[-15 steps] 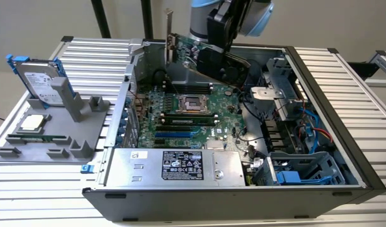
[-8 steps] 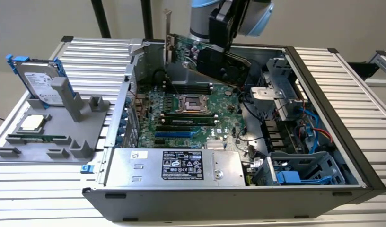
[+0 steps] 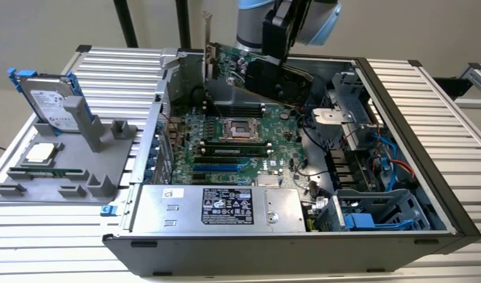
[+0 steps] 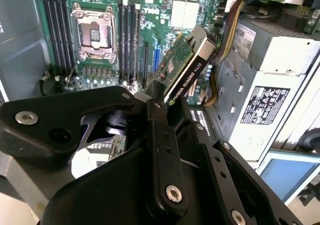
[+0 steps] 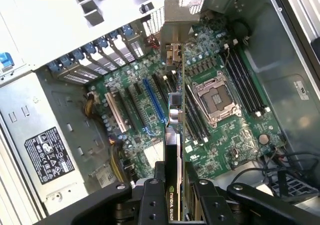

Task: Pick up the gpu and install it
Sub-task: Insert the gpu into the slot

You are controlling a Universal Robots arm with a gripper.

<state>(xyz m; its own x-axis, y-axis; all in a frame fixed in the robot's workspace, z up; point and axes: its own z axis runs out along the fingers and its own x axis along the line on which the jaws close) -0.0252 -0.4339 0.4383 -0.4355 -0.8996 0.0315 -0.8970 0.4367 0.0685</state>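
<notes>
While the tool (image 5: 175, 185) is clamped on one end of the gpu (image 5: 172, 145), the card hangs edge-on over the motherboard (image 5: 145, 100), with its metal bracket (image 5: 175, 20) at the far end. The motherboard is inside the open computer case (image 3: 287, 256), which also holds a power supply (image 3: 224, 206). The exterior view adds a grey fixture (image 3: 68, 183) on the tabletop (image 3: 36, 247), carrying an upright hard drive (image 3: 48, 100) and a memory stick (image 3: 48, 174).

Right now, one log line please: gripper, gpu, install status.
gripper: shut on gpu | gpu: held above motherboard in open case | install: not yet seated
</notes>
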